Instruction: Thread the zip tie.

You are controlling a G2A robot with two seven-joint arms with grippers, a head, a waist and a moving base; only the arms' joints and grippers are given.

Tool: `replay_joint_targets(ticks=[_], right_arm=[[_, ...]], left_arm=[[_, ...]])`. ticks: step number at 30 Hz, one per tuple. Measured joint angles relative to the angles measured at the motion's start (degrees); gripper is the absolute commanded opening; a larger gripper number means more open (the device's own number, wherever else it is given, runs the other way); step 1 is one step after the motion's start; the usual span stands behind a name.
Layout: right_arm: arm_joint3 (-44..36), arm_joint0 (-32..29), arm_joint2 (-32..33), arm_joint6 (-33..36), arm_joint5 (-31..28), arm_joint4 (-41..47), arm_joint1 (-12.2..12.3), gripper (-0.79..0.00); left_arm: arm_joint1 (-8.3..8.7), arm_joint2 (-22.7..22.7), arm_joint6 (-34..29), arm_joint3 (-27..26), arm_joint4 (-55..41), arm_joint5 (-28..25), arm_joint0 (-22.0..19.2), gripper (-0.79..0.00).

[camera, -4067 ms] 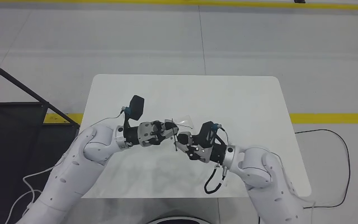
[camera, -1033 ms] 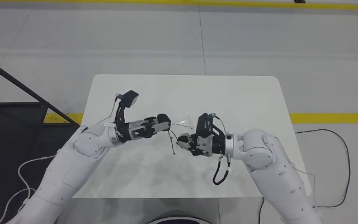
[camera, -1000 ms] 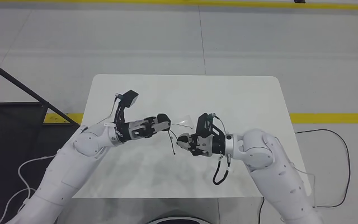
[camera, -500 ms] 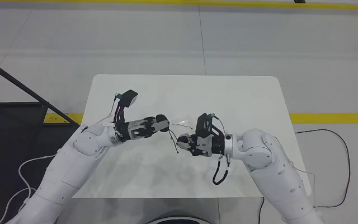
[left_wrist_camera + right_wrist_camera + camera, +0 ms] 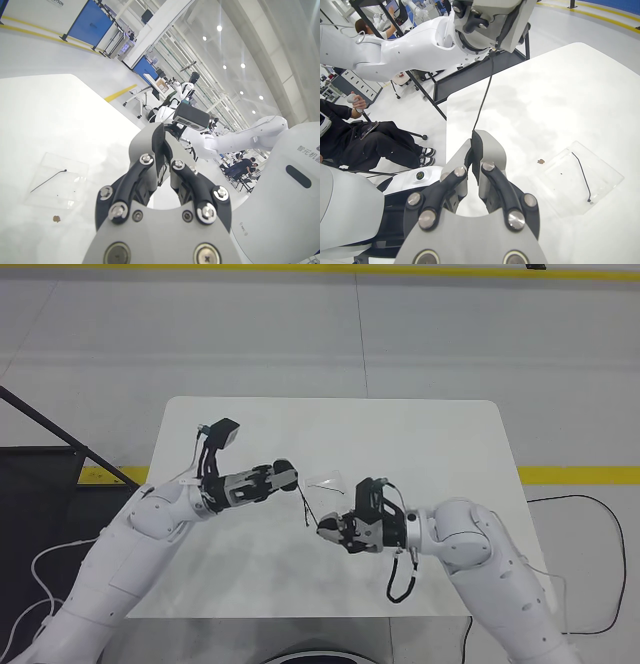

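A thin black zip tie (image 5: 307, 506) hangs taut between my two grippers above the middle of the white table (image 5: 430, 434). My left gripper (image 5: 290, 476) is shut on its far end; the right wrist view shows that gripper (image 5: 498, 46) pinching the strap's top. My right gripper (image 5: 322, 529) is shut on the near end, and the strap (image 5: 483, 92) runs up from its closed fingertips (image 5: 476, 145). In the left wrist view my left gripper (image 5: 163, 143) is closed, with the strap hidden behind its fingers.
A clear flat tray (image 5: 330, 482) lies on the table just beyond the grippers, with a second black zip tie (image 5: 582, 172) in it. A small brown speck (image 5: 540, 161) sits beside the tray. A black rack stands off the table's left side.
The grippers have drawn apart: the left one moved up and away, the right one slid toward the near edge. The zip tie between them is now stretched straight.
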Motion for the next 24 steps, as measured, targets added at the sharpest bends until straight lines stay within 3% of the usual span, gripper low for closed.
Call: replay_joint_targets(ticks=[11,24], right_arm=[[-2.0,-2.2,0.8,-0.9,-7.3,-1.0,1.4,-0.785],[-6.4,-3.0,-0.8,-2.3,-7.3,-0.3,4.3,-0.785]], left_arm=[[-0.11,-0.9,-0.6,1.2,-1.9,-0.3,-0.7,-0.785],[-0.05,-2.2,-1.9,1.8,-3.7,-0.8,-0.5,-0.785]])
